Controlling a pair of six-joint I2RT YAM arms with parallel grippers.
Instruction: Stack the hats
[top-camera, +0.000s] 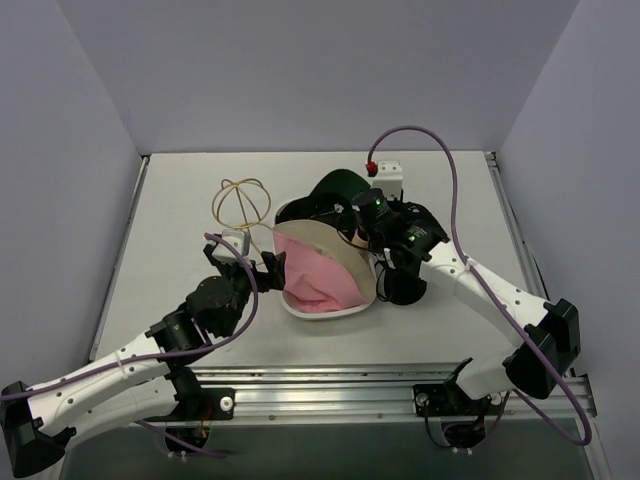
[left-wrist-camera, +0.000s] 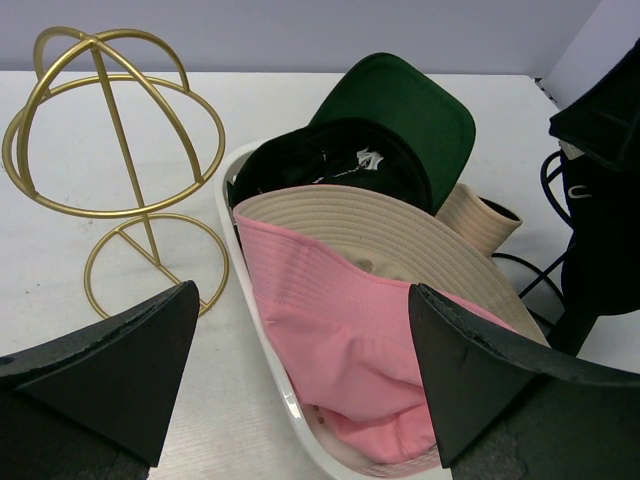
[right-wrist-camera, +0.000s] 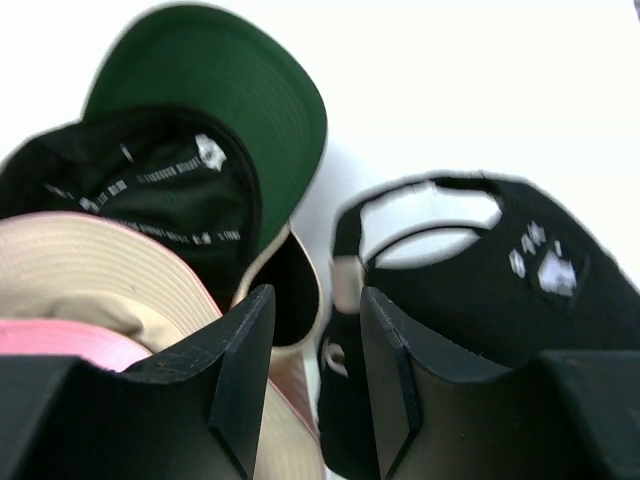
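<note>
A white tray (top-camera: 300, 312) in the middle of the table holds two hats. The pink hat (top-camera: 315, 275) lies nearest, its beige inside showing, and the dark green hat (top-camera: 340, 188) lies upturned at the back. In the left wrist view the pink hat (left-wrist-camera: 340, 330), the beige brim (left-wrist-camera: 400, 235) and the green hat (left-wrist-camera: 405, 110) show clearly. My left gripper (top-camera: 268, 268) is open at the tray's left rim, its fingers (left-wrist-camera: 120, 370) wide apart with nothing between them. The black hat (right-wrist-camera: 500, 290), with small white logos, lies right of the tray. My right gripper (right-wrist-camera: 315, 370) hovers over its edge, fingers a little apart.
A gold wire hat stand (top-camera: 240, 205) stands left of the tray, close to my left gripper; it also shows in the left wrist view (left-wrist-camera: 110, 150). A small white box with a red plug is part of my right gripper. A purple cable arcs over the right arm.
</note>
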